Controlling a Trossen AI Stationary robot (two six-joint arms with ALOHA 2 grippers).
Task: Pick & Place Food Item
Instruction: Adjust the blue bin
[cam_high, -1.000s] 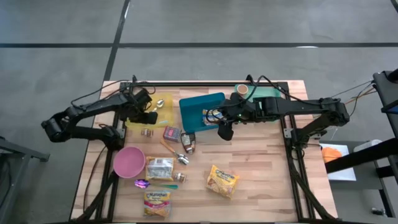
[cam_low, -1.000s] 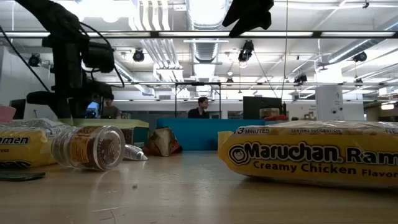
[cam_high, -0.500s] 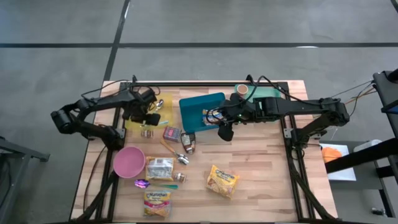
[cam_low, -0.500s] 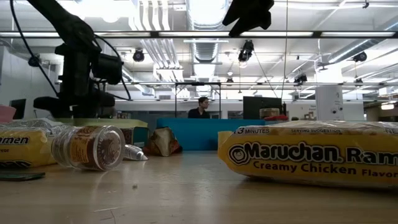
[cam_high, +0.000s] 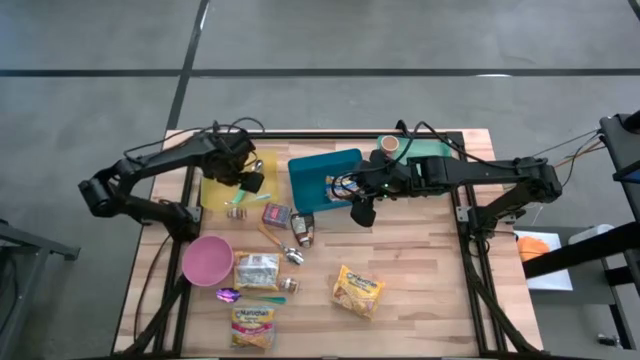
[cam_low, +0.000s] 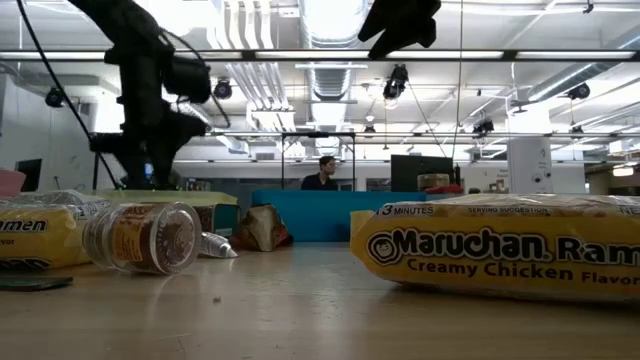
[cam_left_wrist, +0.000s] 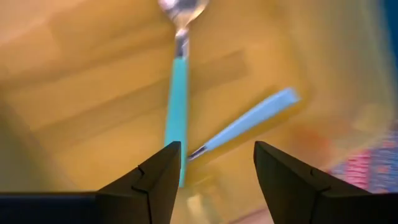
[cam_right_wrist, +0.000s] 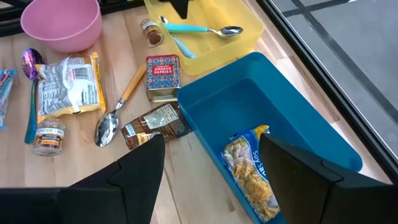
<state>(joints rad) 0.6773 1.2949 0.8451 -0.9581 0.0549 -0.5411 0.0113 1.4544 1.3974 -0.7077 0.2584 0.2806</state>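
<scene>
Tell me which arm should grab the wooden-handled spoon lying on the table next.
Probably the left. Its end effector hangs open and empty, pointing down over the yellow tray, close to the wooden-handled spoon. The right end effector hovers open beside the blue bin, slightly farther away.

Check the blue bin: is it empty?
Not empty. The right wrist view shows one food packet lying inside the blue bin, against its near wall; the remaining floor is bare.

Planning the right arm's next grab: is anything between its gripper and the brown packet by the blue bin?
Nothing visible. The right gripper hangs open in the air near the brown packet, which lies uncovered beside the blue bin; a wooden-handled spoon lies close alongside.
</scene>
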